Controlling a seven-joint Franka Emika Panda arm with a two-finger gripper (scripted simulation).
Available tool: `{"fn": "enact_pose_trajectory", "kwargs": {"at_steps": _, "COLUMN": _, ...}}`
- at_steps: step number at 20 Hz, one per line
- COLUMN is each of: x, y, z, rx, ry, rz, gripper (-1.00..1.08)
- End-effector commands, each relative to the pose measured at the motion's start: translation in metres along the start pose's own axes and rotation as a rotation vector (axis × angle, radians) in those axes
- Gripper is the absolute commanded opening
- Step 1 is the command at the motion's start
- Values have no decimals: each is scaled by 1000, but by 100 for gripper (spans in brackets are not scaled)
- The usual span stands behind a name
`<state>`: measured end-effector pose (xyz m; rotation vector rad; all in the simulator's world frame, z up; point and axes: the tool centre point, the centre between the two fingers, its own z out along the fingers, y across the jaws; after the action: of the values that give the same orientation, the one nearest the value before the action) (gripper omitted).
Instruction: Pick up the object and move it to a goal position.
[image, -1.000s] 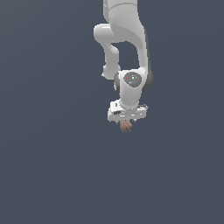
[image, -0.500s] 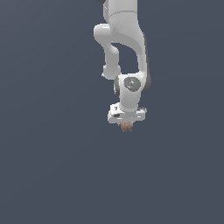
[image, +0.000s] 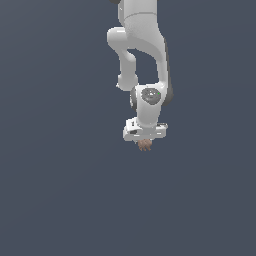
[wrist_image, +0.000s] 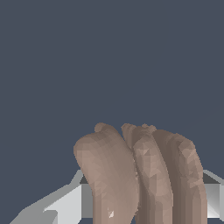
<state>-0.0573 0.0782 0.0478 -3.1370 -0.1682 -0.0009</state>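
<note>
The object (image: 145, 145) is a small brownish-pink lump with finger-like lobes. In the exterior view it sits just under my white gripper (image: 145, 139), resting on the dark grey floor. In the wrist view the object (wrist_image: 140, 175) fills the lower middle, with a grey finger (wrist_image: 65, 205) on one side of it and another finger (wrist_image: 212, 197) on the other. The gripper is shut on the object. The fingertips are hidden behind the hand in the exterior view.
The white arm (image: 142, 60) reaches down from the top of the exterior view. The floor (image: 60, 190) is a plain dark grey surface all around. No goal marker shows.
The gripper with the object in it has hardly moved over the last second. The grip stays shut.
</note>
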Motion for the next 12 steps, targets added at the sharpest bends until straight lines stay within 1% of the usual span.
{"fn": "enact_pose_trajectory", "kwargs": {"at_steps": 1, "x": 1, "y": 2, "z": -2, "rx": 0, "ry": 0, "rz": 0, "gripper": -100}}
{"fn": "enact_pose_trajectory", "kwargs": {"at_steps": 6, "x": 6, "y": 14, "z": -17, "rx": 0, "ry": 0, "rz": 0, "gripper": -100}}
{"fn": "enact_pose_trajectory", "kwargs": {"at_steps": 12, "x": 18, "y": 42, "z": -51, "rx": 1, "ry": 0, "rz": 0, "gripper": -100}}
